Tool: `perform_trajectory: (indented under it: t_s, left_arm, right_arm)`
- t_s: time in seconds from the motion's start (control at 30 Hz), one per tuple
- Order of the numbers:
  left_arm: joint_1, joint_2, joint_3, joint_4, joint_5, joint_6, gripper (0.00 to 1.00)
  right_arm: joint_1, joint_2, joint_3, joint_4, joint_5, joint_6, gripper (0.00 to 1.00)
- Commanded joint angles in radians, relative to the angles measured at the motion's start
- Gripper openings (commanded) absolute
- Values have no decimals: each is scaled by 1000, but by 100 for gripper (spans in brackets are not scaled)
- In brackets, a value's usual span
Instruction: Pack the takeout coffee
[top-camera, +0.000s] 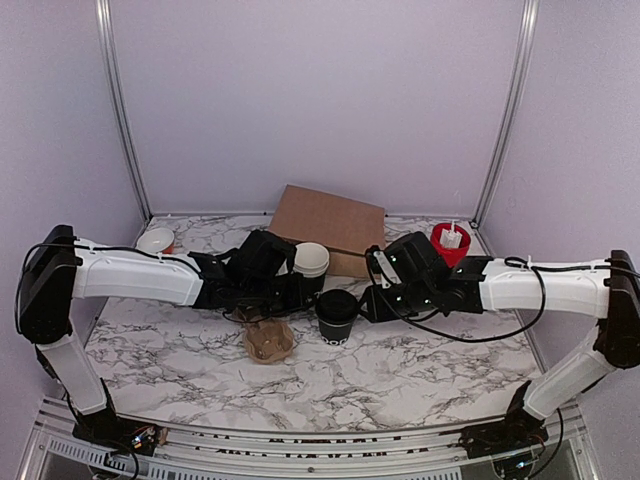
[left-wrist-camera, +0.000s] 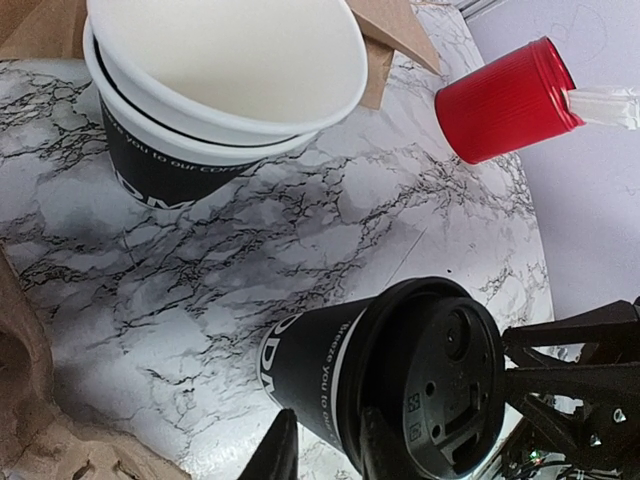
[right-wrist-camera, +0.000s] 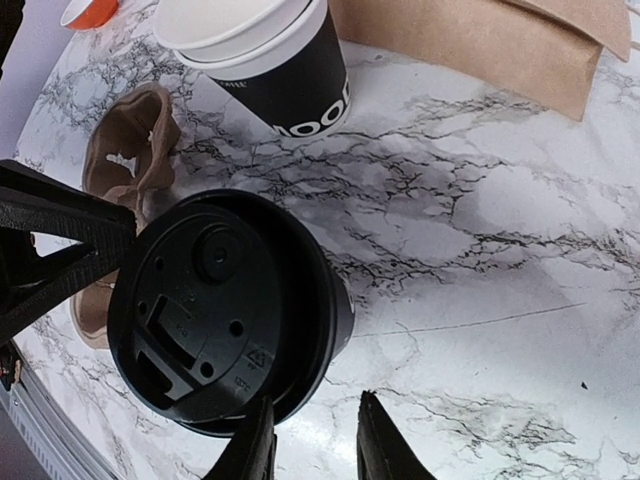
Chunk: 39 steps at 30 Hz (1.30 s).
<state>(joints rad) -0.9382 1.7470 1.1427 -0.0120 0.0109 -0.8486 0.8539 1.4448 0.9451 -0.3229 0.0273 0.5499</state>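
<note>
place: robot lab booth | cues: aluminium posts (top-camera: 118, 110), plain lilac walls (top-camera: 320, 90), marble-print table (top-camera: 400, 370)

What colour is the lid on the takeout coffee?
Black. The lid shows best in the right wrist view.

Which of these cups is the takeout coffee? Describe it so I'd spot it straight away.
On the marble table, look in front of the brown bag. The black cup at the middle is it: it alone wears a black lid, while the stacked cups beside it are open and white inside.
</note>
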Motion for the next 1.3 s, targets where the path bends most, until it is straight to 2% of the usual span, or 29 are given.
perform_trajectory:
  t_s: [0.0,0.43,1.27]
  left_arm:
    - [4,11,-4,4,21,3,24]
    - [0,39,-30,28,36,-13,23]
    - [-4,46,-37,33,30,-18,23]
  right_arm:
    - [-7,19,2,39,-8,1,28]
    - [-6,52,-38,21,-28,-5,27]
    - [36,74,-188,-16,44,44,26]
